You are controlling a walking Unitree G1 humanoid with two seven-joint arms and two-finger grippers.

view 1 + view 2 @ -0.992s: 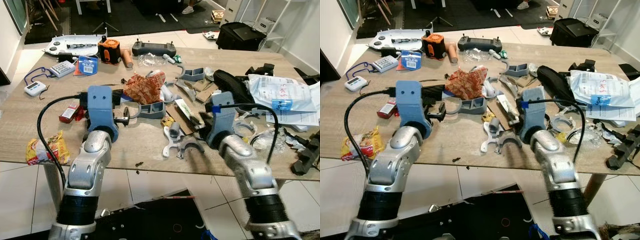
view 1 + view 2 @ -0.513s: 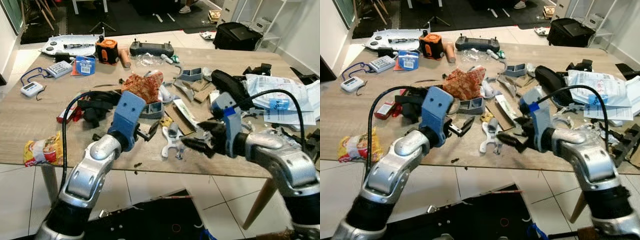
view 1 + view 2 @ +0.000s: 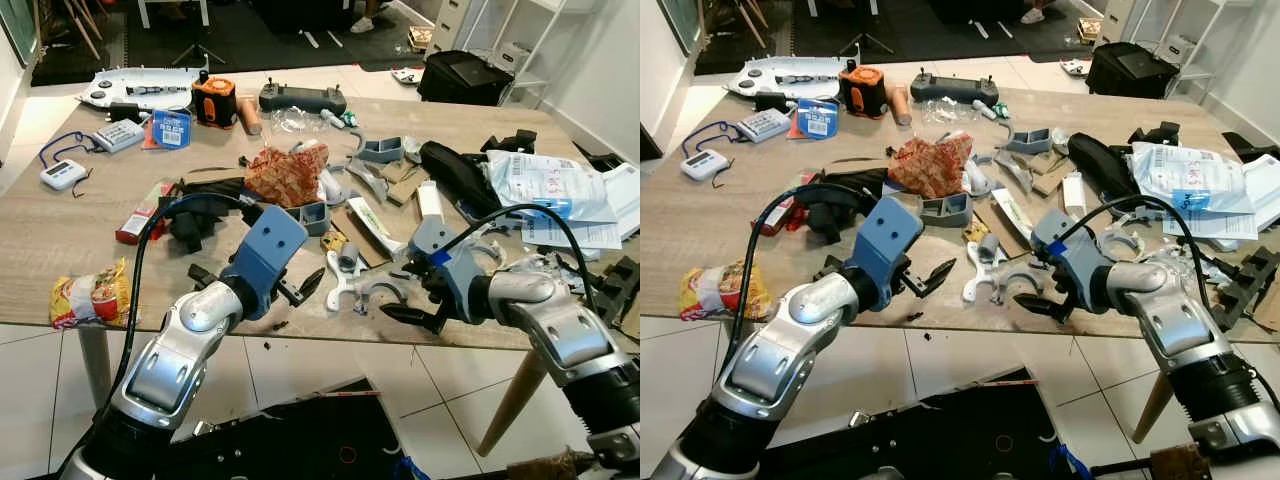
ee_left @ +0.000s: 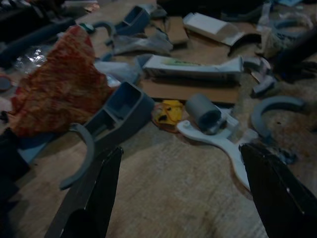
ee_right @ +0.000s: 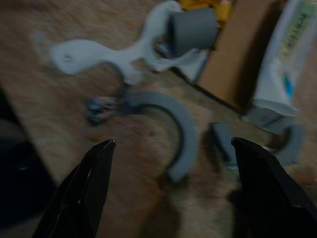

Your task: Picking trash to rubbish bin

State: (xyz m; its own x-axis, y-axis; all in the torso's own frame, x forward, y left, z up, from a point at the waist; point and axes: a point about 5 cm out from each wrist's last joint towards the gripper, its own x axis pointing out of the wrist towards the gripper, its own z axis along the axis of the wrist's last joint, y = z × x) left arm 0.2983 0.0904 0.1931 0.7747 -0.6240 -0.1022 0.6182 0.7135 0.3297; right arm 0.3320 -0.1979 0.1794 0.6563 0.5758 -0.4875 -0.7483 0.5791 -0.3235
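- Clutter covers the wooden table (image 3: 60,225) before us — tools, grey printed parts, wrappers and papers.
- Our left gripper (image 3: 300,290) hangs over the table's near edge, its two black fingers spread apart with nothing between them. A second ago this arm stood upright with its blue wrist housing facing us; it has since rolled and swung inward, so the fingers now point toward the middle of the table.
- Our right gripper (image 3: 415,305) sits low over the near edge too, fingers parted and empty, pointing toward the left gripper. Half a second ago it was in much the same place; a full second ago the arm pointed away from us.
- Between the two grippers lie a white bracket (image 3: 335,283) carrying a short grey cylinder (image 4: 202,111), and just beside it a grey curved clip (image 5: 171,131). None of them is touched.
- Trash we can see: a crumpled red-orange wrapper (image 3: 283,175) in mid-table behind the left gripper, a yellow snack packet (image 3: 90,298) at the near left edge, well apart from both grippers, and a small yellow scrap (image 4: 167,112) just beside the grey cylinder.
- A long white-and-green box (image 4: 193,67) rests on a piece of brown cardboard (image 4: 188,90) behind the bracket.
- The things on the table appear not to have moved between frames — the view itself has shifted a little.
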